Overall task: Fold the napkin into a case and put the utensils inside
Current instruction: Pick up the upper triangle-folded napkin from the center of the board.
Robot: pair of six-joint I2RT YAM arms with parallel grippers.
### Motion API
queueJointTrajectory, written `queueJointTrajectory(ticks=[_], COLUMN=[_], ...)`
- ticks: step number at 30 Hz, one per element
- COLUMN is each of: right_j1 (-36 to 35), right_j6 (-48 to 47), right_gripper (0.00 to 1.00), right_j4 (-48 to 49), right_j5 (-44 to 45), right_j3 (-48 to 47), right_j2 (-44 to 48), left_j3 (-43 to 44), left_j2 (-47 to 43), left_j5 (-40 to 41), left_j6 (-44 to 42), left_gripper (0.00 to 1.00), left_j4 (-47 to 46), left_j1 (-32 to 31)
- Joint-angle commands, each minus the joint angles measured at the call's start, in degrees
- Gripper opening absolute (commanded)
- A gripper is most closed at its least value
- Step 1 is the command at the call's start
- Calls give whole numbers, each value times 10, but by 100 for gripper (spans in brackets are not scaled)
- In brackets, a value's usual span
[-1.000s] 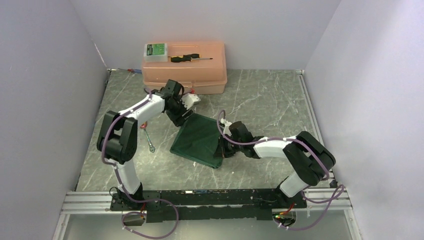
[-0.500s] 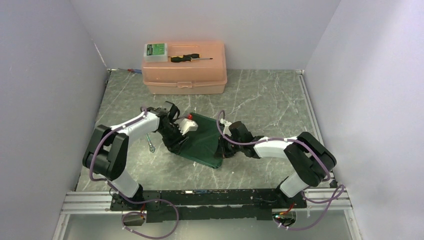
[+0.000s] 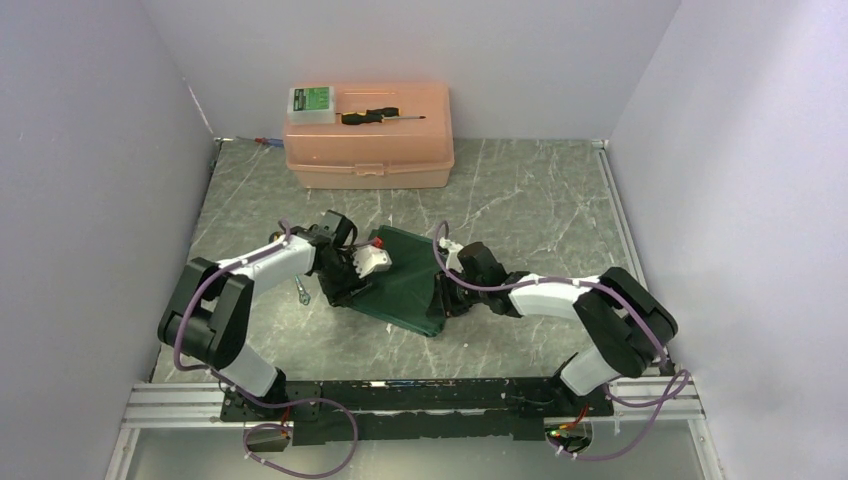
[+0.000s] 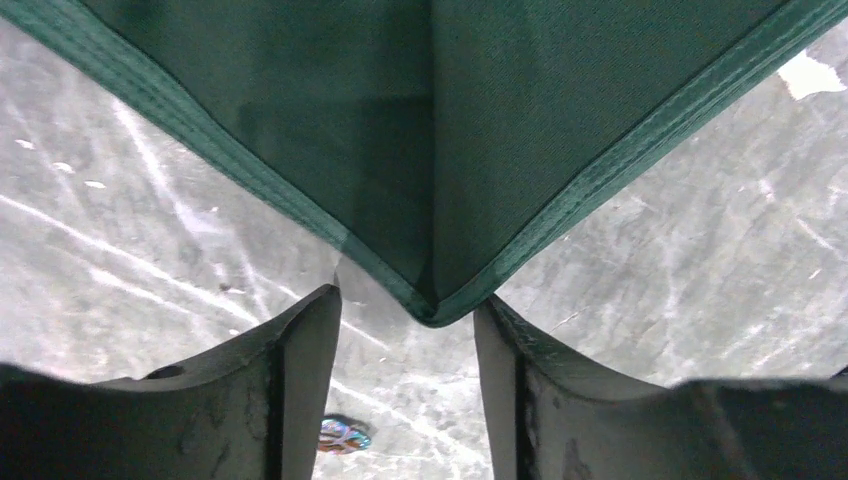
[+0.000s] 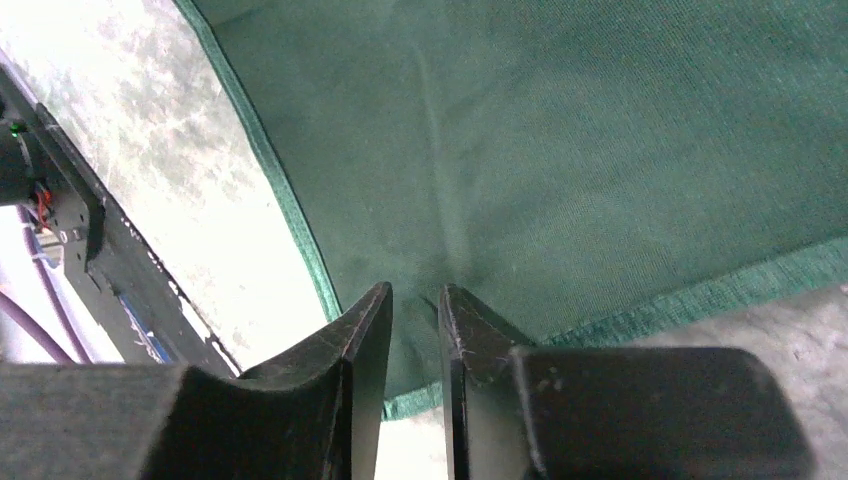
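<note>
The dark green napkin (image 3: 405,280) lies on the marble table between my two arms. My left gripper (image 3: 345,291) sits low at its left side. In the left wrist view a hemmed napkin (image 4: 430,150) corner points into the gap of that gripper (image 4: 408,300), whose jaws stand wide and open. My right gripper (image 3: 441,300) rests on the napkin's near right edge. In the right wrist view the jaws of that gripper (image 5: 415,295) are a narrow gap apart, with napkin (image 5: 600,150) cloth and a faint crease beneath. A thin silver utensil (image 3: 300,291) lies left of the napkin.
A pink toolbox (image 3: 368,150) stands at the back, with a black-handled screwdriver (image 3: 372,116) and a small green box (image 3: 313,101) on its lid. A small iridescent object (image 4: 340,435) lies on the table under my left gripper. White walls close in both sides.
My left arm has swung from the napkin's far corner near the toolbox down to its left side, and its jaws have narrowed. My right gripper's jaws have parted slightly.
</note>
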State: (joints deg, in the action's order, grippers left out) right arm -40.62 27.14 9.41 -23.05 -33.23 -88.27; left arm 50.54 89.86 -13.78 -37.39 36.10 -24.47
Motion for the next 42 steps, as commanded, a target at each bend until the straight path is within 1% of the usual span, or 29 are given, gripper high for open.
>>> queueJointTrajectory(ticks=[1,3,4,5,6,9,10,11,13,16,18,19,20,22,24,26,29,35,39,42], right_j1=[-2,-5,-8,-14,-20,-49,-63,-79,-109,-137,-162,-174,-181,-188,-189,-189,-189,-190,-190,-190], right_j6=[-42,-63,-72,-81,-92,-144,-166,-193,-232,-260,-267,-284,-291,-306,-325,-339,-360,-402,-415,-416], right_gripper=[30,32,33,33,34,38,39,44,50,51,52,55,56,56,56,56,56,55,55,55], right_j4=[-67,-110,-127,-140,-149,-173,-179,-183,-190,-209,-217,-221,-226,-237,-235,-230,-216,-203,-203,-207], right_j5=[35,61,75,91,105,144,155,168,199,221,251,269,281,297,299,294,267,220,224,225], right_j3=[-31,-49,-56,-59,-62,-61,-62,-60,-62,-83,-89,-91,-94,-96,-90,-82,-71,-70,-72,-75], right_j2=[59,85,97,110,124,159,167,175,183,172,159,153,147,139,143,147,150,143,144,147], left_j3=[10,46,58,77,93,144,153,155,143,90,41,8,-25,-99,-140,-159,-158,-181,-197,-204], left_j2=[-44,-52,-56,-63,-74,-120,-135,-148,-170,-203,-236,-258,-282,-325,-345,-332,-297,-255,-232,-218], left_j5=[21,9,-7,-33,-57,-141,-160,-168,-172,-191,-215,-232,-245,-272,-292,-297,-291,-275,-255,-240], left_j6=[-59,-67,-71,-81,-94,-153,-173,-189,-232,-307,-354,-381,-413,-478,-538,-547,-553,-638,-695,-713], left_gripper=[61,67,76,88,92,93,94,94,94,94,94,94,94,94,94,94,93,86,82,80], left_j4=[-6,21,41,64,87,152,170,179,192,184,164,138,120,84,58,26,-6,-33,-36,-48], left_j1=[1,9,20,34,54,117,131,138,138,138,138,138,138,137,136,130,118,98,86,76])
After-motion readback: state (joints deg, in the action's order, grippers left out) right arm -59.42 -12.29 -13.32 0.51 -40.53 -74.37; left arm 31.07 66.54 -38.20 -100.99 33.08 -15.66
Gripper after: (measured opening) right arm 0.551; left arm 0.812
